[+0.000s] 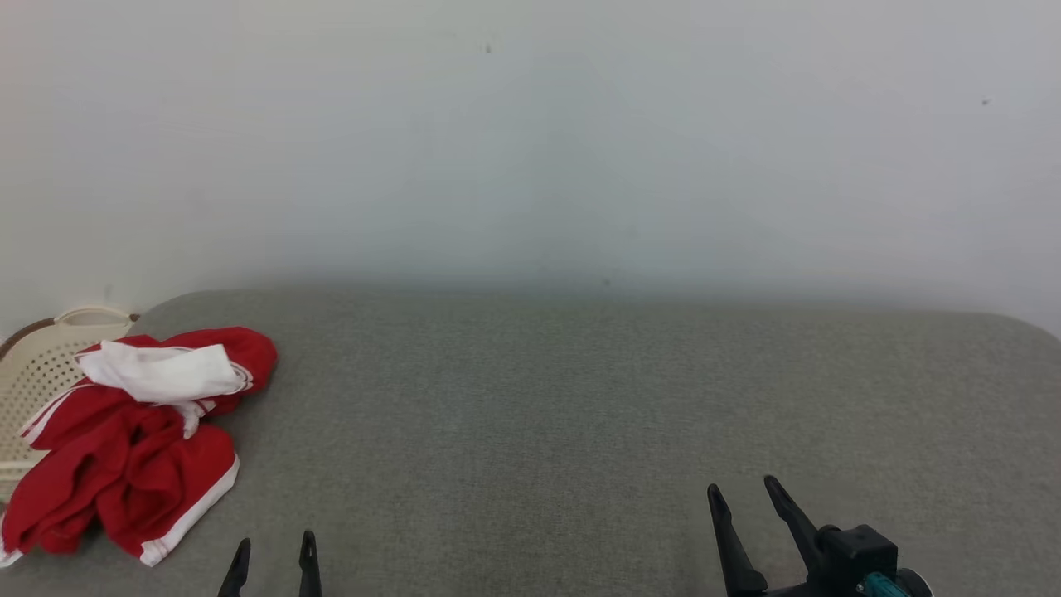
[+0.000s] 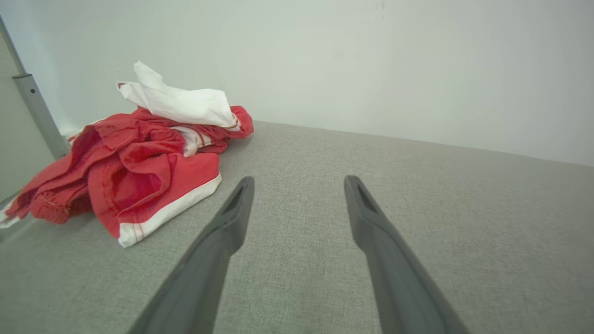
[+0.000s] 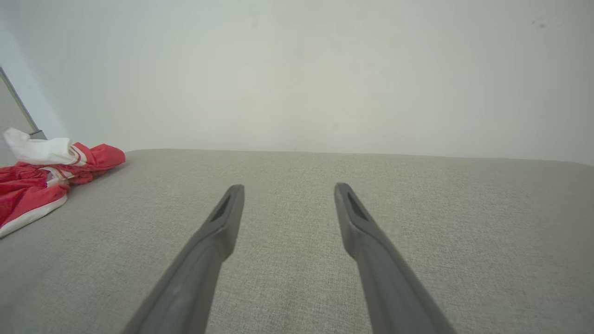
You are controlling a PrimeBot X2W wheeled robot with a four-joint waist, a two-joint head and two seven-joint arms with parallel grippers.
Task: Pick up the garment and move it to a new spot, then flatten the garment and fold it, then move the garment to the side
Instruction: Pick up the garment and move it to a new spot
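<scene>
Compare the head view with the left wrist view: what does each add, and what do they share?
Head view adds a basket partly hidden by the garment and the open right gripper. Left wrist view adds a grey metal post at its left edge. Shared: the crumpled red and white garment, the grey fabric surface and the open left gripper.

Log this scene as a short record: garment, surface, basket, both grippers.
garment: red and white, crumpled in a heap at the left end of the surface
surface: grey fabric, against a pale wall
basket: cream, perforated, far left, partly hidden by the garment
left gripper: open, empty, apart from the garment
right gripper: open, empty, over bare fabric
</scene>
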